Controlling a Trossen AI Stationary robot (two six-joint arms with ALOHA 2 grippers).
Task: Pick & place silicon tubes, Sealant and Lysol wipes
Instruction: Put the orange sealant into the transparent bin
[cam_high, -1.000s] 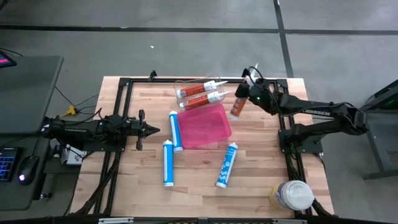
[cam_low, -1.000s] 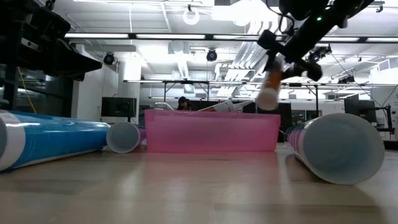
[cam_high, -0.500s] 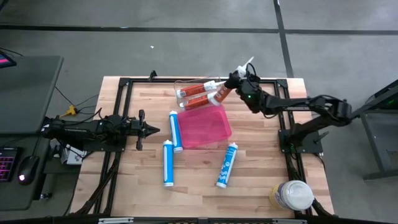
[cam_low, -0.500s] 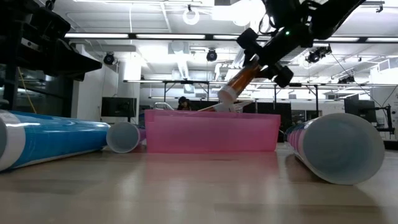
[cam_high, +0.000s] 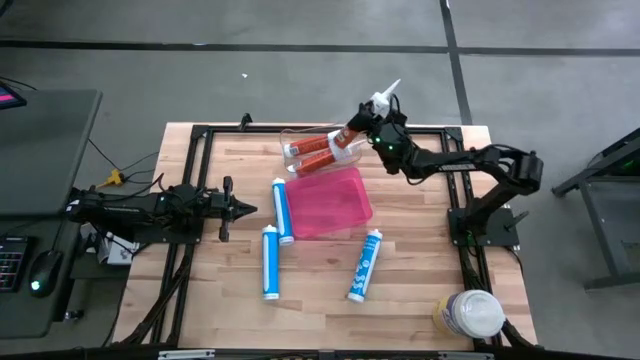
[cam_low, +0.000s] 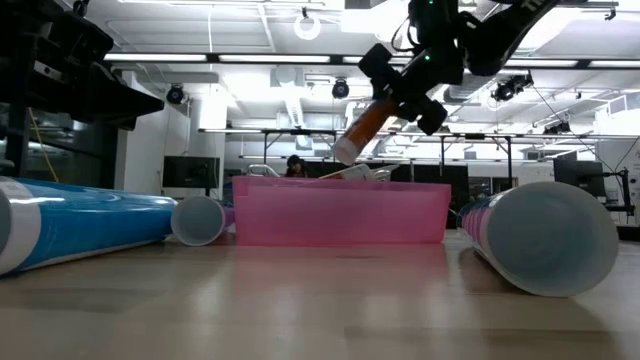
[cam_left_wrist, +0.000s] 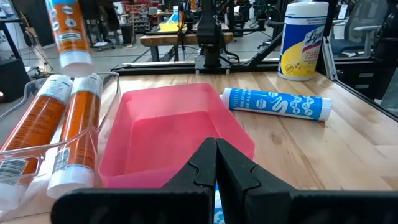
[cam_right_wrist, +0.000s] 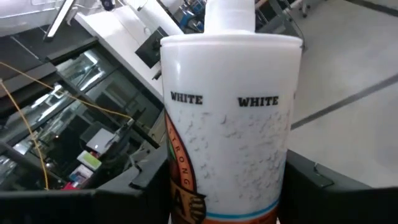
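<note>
My right gripper (cam_high: 368, 130) is shut on an orange-and-white sealant tube (cam_low: 366, 124) held in the air above the clear tray (cam_high: 292, 140) at the table's far side. Two more orange tubes (cam_left_wrist: 76, 127) lie in that tray. An empty pink tray (cam_high: 330, 202) sits just nearer. Three blue silicone tubes (cam_high: 283, 210) (cam_high: 269, 262) (cam_high: 365, 265) lie on the wood. The Lysol wipes canister (cam_high: 470, 314) stands upright at the near right corner. My left gripper (cam_high: 246, 209) is shut and hovers at the table's left, touching nothing. My right gripper pinches the tube's round body (cam_right_wrist: 186, 186) between its two fingers (cam_right_wrist: 147, 180), one on each side, lying across the tube. It comes in about level from the table's right. The tube is lifted clear and slants, nozzle (cam_high: 385, 96) up toward the far edge, flat end (cam_low: 345, 152) down.
A black metal frame (cam_high: 200, 135) runs around the table's edges. Bare wood lies in front of the pink tray and along the near edge. In the room beyond stand benches and shelving.
My right gripper has carried the orange tube toward the table's left and far edge, from beside the pink tray to above the clear tray. The wrist has turned, swinging the slanted tube's flat end more to the left, its nozzle still toward the far edge.
</note>
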